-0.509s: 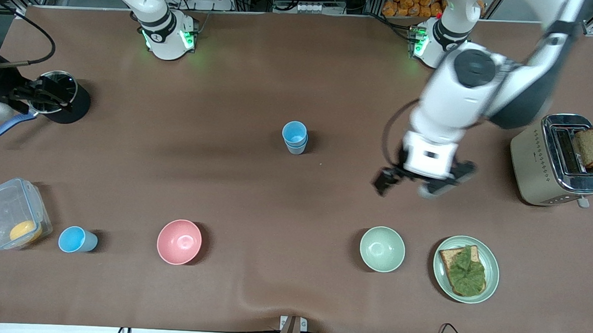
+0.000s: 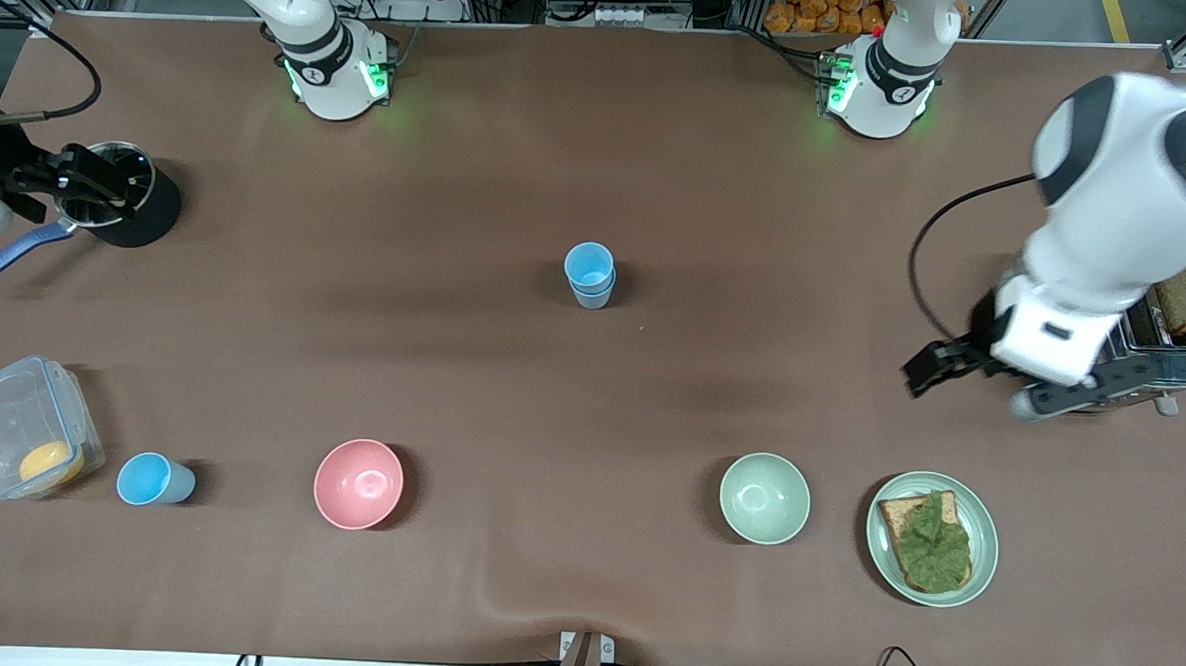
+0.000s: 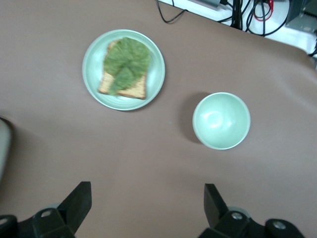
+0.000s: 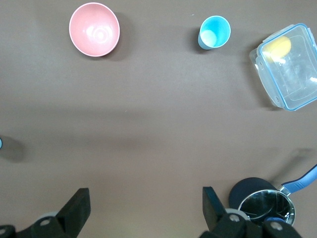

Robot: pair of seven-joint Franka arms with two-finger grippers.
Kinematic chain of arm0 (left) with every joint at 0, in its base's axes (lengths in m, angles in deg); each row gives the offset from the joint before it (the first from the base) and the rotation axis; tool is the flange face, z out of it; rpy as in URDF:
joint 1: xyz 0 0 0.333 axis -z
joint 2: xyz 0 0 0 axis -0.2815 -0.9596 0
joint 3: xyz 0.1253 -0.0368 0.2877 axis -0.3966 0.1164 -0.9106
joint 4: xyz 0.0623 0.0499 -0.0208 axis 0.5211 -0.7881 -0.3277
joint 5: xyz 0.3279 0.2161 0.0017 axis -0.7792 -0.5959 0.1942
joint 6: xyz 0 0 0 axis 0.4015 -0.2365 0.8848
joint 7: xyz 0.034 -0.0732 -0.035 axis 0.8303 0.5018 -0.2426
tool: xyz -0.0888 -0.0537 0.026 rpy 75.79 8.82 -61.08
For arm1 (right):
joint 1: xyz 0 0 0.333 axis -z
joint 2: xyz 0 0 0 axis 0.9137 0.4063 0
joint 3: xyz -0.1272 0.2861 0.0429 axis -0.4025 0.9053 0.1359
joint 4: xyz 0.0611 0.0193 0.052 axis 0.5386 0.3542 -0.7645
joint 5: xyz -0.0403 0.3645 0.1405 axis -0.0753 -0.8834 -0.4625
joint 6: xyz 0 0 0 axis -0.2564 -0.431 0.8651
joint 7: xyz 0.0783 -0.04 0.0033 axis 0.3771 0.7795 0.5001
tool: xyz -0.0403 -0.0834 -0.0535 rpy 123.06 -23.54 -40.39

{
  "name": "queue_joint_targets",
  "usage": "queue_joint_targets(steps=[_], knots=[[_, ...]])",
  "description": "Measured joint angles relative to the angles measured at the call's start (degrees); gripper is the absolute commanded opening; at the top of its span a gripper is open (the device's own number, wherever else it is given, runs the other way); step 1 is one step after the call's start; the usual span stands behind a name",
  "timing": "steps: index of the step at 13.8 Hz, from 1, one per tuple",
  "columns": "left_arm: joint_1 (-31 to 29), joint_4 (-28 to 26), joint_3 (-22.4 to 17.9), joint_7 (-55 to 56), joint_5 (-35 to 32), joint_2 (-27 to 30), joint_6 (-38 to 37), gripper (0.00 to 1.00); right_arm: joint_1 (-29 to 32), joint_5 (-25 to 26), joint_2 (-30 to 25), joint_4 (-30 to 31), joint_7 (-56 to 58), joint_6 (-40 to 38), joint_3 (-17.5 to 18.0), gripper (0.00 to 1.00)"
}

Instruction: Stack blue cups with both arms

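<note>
2 blue cups stand nested as a stack (image 2: pixel 590 275) near the middle of the table (image 2: pixel 601 153), and we see 1 more blue cup (image 2: pixel 153 480) alone in the row nearest the front camera, toward the right arm's end. In that same near row we find a clear lidded container (image 2: pixel 28 438) holding something yellow just beside the lone cup, then a pink bowl (image 2: pixel 358 483), a pale green bowl (image 2: pixel 764 498), and a green plate (image 2: pixel 932 538) carrying a slice of bread topped with a green leaf, toward the left arm's end. Farther from the camera, at the left arm's end, we see the toaster (image 2: pixel 1178 349) with a slice of brown bread standing in its slot. The left gripper (image 2: pixel 981 382) hangs in the air over the toaster's edge and the table beside it, its fingers spread wide and empty; in the left wrist view we see both black fingers (image 3: pixel 79 201) well apart, with the plate and the green bowl on the table below. At the right arm's end, farther back, a small black pot (image 2: pixel 109 187) with a blue handle sits on the table, and the right gripper (image 2: pixel 69 185) hovers over it. In the right wrist view its fingers (image 4: pixel 79 203) also stand wide apart, pinching nothing, with the pot, the container, the lone cup and the pink bowl in sight.
</note>
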State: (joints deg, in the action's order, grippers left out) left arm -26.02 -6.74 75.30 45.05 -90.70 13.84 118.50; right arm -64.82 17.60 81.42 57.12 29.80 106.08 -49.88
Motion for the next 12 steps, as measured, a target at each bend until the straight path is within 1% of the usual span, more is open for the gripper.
queue_joint_targets(steps=[2, 3, 4, 6, 8, 12], knots=[[2.96, 2.45, -5.25, -7.4, 0.23, 2.02, -6.17, 1.0, -0.13, 0.0, -0.04, -0.43, 0.0, -1.36, 0.09, 1.0], [4.33, 3.69, -7.44, -10.63, 0.24, 2.73, -8.46, 1.0, -0.29, 0.0, -0.09, -0.68, -0.01, -2.19, 0.24, 1.0], [5.03, 4.55, -8.76, -13.4, 0.24, 3.34, -10.26, 1.0, -0.47, 0.0, -0.14, -1.35, -0.03, -3.44, 0.33, 1.0], [5.43, 5.1, -10.62, -15.92, 0.89, 4.54, -12.76, 1.0, -0.59, -0.01, -0.43, -3.97, -0.04, -6.99, 0.31, 1.0], [5.39, 5.2, -11.9, -16.69, 2.73, 5.74, -13.33, 1.0, -0.58, -0.01, -0.97, -5.78, -0.04, -9.37, 0.1, 1.0], [6.4, 5.24, -12.02, -16.7, 2.87, 8.87, -17.34, 1.0, -0.53, -0.01, -1.49, -6.18, -0.03, -10.54, -0.59, 1.0]])
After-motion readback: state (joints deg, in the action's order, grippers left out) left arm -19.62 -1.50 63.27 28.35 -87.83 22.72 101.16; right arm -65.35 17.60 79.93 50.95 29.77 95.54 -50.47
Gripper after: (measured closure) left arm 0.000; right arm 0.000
